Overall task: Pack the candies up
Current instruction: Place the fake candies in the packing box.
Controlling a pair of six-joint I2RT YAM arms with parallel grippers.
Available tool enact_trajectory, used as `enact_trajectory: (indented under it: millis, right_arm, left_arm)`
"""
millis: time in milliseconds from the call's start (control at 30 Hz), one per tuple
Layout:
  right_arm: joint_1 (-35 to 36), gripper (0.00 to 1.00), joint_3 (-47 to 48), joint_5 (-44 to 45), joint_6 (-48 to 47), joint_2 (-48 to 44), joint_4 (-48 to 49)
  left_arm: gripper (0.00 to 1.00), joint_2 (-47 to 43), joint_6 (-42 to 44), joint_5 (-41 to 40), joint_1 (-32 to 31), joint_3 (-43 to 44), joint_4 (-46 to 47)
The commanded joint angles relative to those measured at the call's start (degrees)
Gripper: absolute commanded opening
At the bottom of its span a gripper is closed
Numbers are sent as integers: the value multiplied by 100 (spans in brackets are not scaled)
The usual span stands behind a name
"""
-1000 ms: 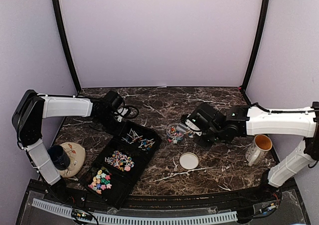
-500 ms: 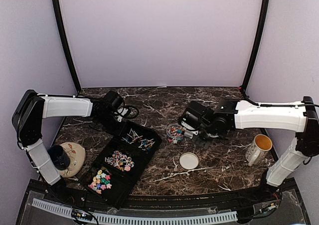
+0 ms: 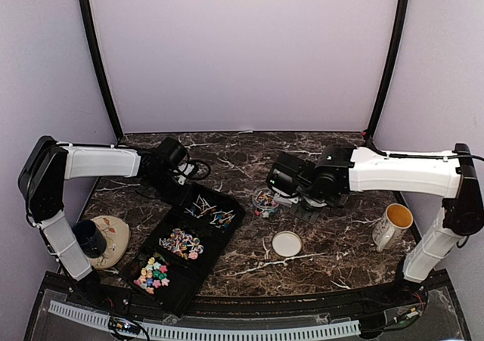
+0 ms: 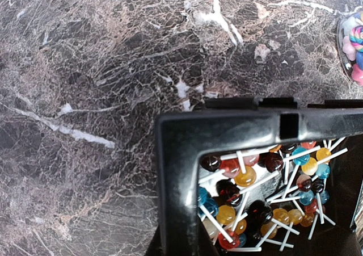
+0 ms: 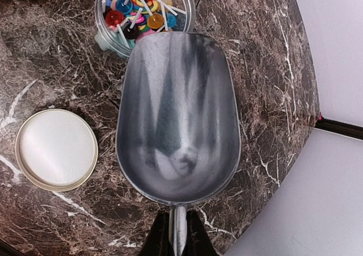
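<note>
A black tray holds the candies in compartments: pastel star pieces nearest, pinkish-white round ones in the middle, small lollipops at the far end. My left gripper is shut on the tray's far corner rim, and the lollipops lie just inside it. My right gripper is shut on the handle of an empty metal scoop. The scoop's tip lies at the rim of a small clear jar of lollipops, which also shows in the top view.
A white round lid lies on the marble in front of the jar, also in the right wrist view. A mug stands at the right. A dark cup on a beige plate sits at the near left.
My right arm has turned the scoop a little at the jar. The left arm and the tray have not moved.
</note>
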Motion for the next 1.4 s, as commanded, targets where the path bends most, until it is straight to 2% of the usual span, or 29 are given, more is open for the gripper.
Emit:
enact_trajectory:
  millis: [0,200,667,967,1367]
  right_arm:
    - [76,0,258,420,26,113,-177]
    - [75,0,241,620,-100,311,313]
    - [109,0,295,-427,-334,421,711]
    - [93,0,383,-198,-476,812,889]
    - [32,0,509,63,-495,838,976]
  left_arm:
    - [0,-311,42,-28,23,220,100]
    - [0,-327,40,-30,23,222,106]
    - [0,-298,55,-45,23,237,82]
    - [0,-297,49,-71,25,237,77]
    - [0,-310,41,-52,26,228,74]
